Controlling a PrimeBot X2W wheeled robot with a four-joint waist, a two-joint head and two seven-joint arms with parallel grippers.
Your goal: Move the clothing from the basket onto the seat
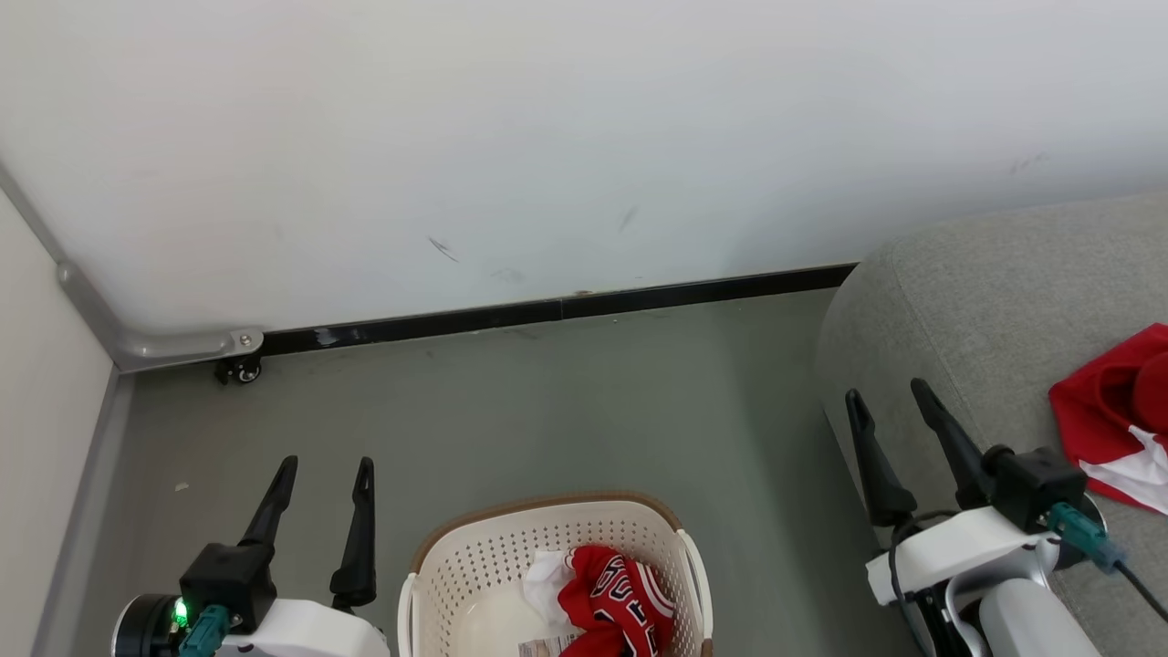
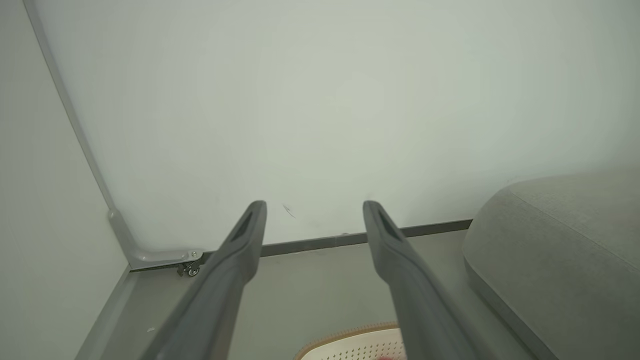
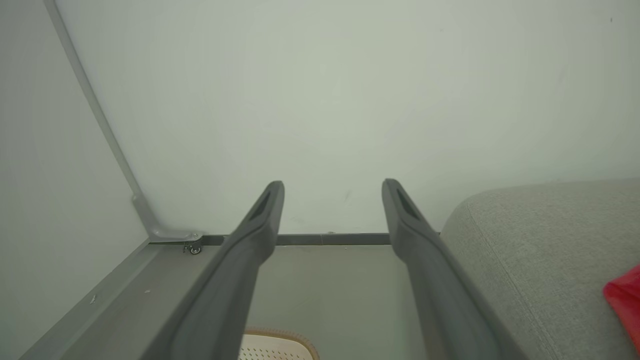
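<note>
grey floor (image 1: 511, 411), white wall (image 1: 584, 137); red jersey (image 1: 616, 602) in the basket (image 1: 547, 504) at bottom centre, just right of my left claw (image 1: 327, 467), the nearer; right claw (image 1: 887, 391) by the seat (image 1: 967, 310); both spread wide, empty

The grey-green floor (image 1: 511, 401) carries the cream basket (image 1: 474, 557) at its near edge, and the large grey seat (image 1: 985, 301) stands along its right edge, well apart from the basket. A red and white garment (image 1: 1109, 415) lies on the seat, toward its right edge.
</note>
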